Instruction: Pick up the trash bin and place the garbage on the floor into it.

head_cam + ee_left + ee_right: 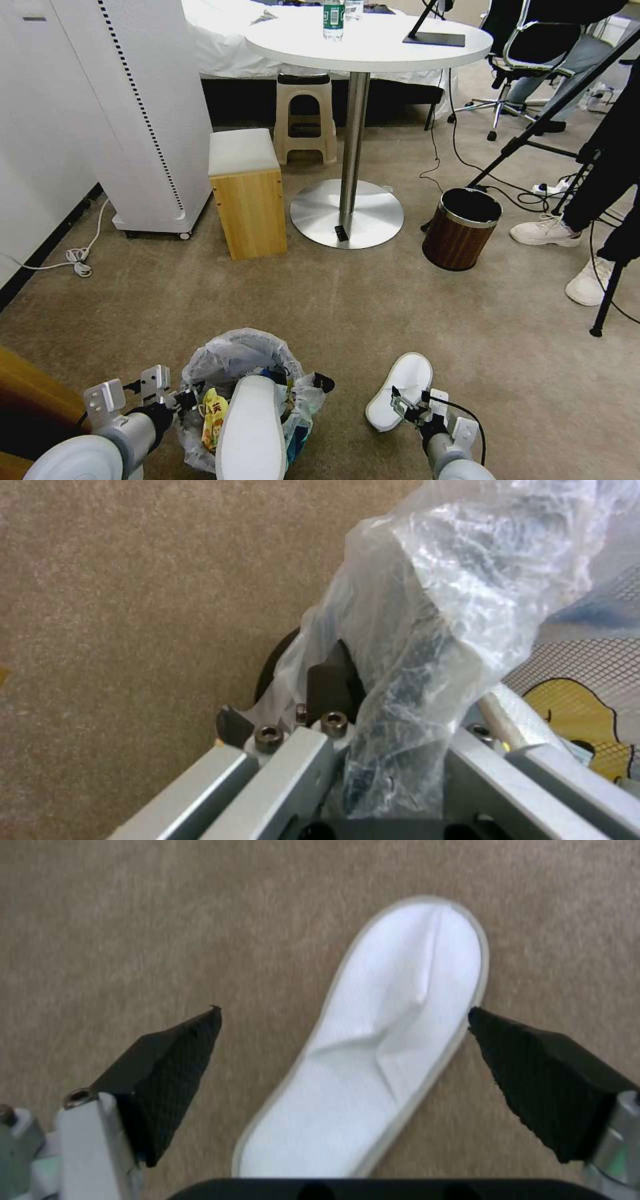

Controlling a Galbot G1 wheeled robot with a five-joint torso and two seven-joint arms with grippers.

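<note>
Left gripper (189, 399) low at the near left, arm reaching in from the bottom corner, fingers (330, 682) clamped on the bag-covered rim of the trash bin (200, 373). Bin just in front of the robot, above the beige carpet (333, 307), its crinkled clear liner (427, 630) spilling over the edge and draped across the gripper. Inside the bin: one white slipper (252, 427) standing out over the near rim, a yellow snack wrapper (214, 415) beside it.

Right gripper (402, 405) low at the near right, wrist pointed down at the carpet, fingers (167, 1075) spread wide apart and holding nothing. Second white slipper (380, 1050) flat on the carpet directly under that gripper, lying between the two open fingers, one fingertip just beside its edge.

Farther off: brown wood-look bin (461, 228) with metal rim, near the round white desk (373, 47) on its steel pedestal.
</note>
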